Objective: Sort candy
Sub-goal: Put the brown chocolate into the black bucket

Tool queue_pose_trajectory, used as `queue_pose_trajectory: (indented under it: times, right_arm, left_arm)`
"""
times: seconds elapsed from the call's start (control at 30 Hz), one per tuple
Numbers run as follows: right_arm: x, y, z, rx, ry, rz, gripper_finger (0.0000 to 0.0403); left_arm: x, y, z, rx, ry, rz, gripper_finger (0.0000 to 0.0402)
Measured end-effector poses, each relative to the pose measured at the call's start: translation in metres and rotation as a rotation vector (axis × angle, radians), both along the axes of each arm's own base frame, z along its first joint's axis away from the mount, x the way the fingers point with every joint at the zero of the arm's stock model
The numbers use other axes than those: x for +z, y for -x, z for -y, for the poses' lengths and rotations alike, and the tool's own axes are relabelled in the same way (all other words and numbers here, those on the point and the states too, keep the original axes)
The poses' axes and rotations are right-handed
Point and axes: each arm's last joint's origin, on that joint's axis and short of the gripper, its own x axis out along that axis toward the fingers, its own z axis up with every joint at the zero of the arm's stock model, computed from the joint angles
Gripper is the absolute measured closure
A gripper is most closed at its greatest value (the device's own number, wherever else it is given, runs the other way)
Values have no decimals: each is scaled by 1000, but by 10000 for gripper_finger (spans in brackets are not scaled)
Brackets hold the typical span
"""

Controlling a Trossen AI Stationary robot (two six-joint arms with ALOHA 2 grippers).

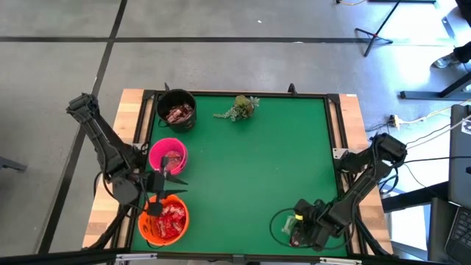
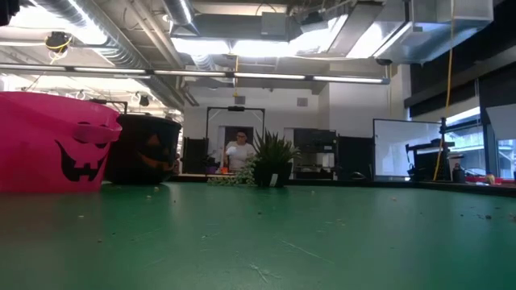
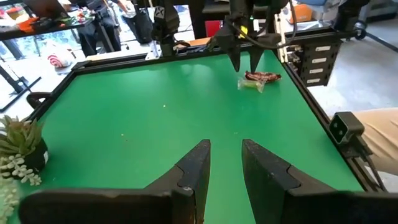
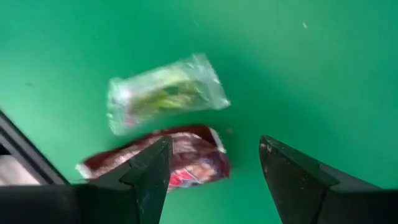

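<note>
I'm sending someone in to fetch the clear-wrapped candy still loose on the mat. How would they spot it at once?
Start at the green mat and go to the corner under the right claw, which hangs open there. Two sweets lie side by side on the mat: the clear-wrapped candy, yellowish-green inside, and a dark red packet. Only the clear one is see-through.

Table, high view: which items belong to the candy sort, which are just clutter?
Job:
- red candy and clear-wrapped candy below open right gripper
- black bowl, pink bowl, orange bowl, all holding candy
- left gripper, between pink and orange bowls

Lying about:
- green sprig
</note>
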Motion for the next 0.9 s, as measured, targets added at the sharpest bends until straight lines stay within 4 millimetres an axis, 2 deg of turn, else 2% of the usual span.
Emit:
queue_pose_trajectory:
  times: [0.3, 0.43, 0.77, 0.9]
  right_arm:
    - [-9, 5, 4, 1, -11, -47, 178]
    - [-9, 5, 4, 3, -11, -46, 226]
    - [-9, 5, 4, 82, -1, -58, 389]
    - [-9, 5, 4, 92, 4, -50, 391]
  left_arm:
    - [-5, -3, 3, 19, -10, -10, 318]
    - [-5, -3, 3, 19, -8, -10, 318]
    - [-4, -3, 2, 48, -18, 4, 318]
    - [-4, -3, 1, 77, -28, 18, 318]
